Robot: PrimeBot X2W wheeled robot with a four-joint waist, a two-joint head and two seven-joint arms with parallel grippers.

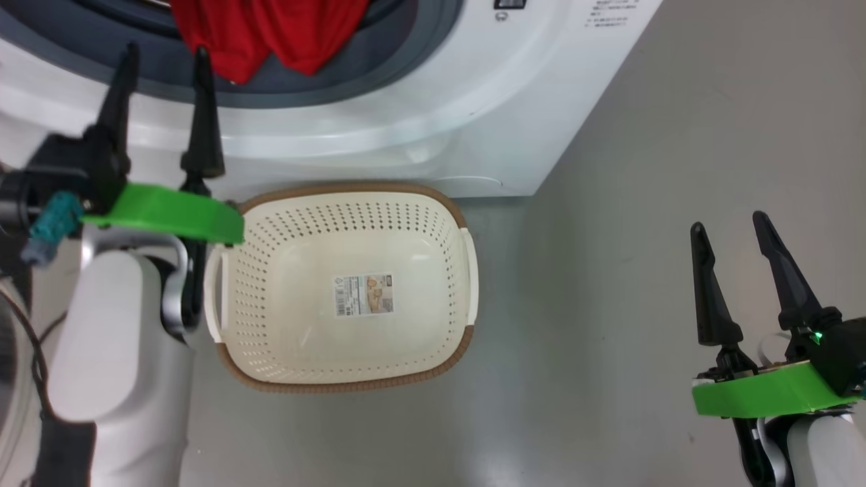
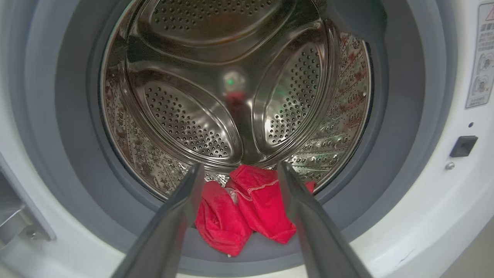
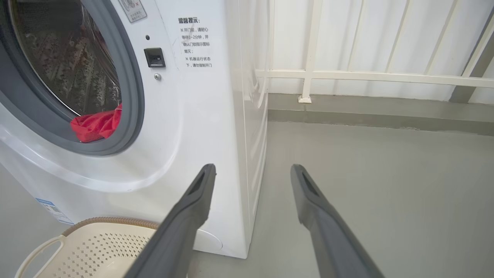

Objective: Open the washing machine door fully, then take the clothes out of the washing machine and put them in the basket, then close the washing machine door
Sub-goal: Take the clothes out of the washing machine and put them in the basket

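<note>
Left gripper [image 1: 166,53] hangs with its two dark fingers spread wide and nothing between them, aimed at the mouth of the washing machine [image 1: 406,122]. In its wrist view the clothes [image 2: 239,216] lie at six o'clock of the steel drum [image 2: 185,116], a red heap spilling over the grey rubber ring [image 2: 77,154], just past the fingertips. In the head view the basket [image 1: 352,187] sits at six o'clock of the mouth. Right gripper [image 1: 729,222] waits at three o'clock of the basket, likewise spread and holding nothing.

The step in hand looks to be a grab at the heap. Best to drive the fingers low and straight toward twelve o'clock, one on each side of the thickest fold, deep enough to gather cloth rather than pinch an edge, yet short of scraping the ring. Close firmly, then lift clear of the lip before swinging back to six o'clock over the basket, so no trailing garment snags.
</note>
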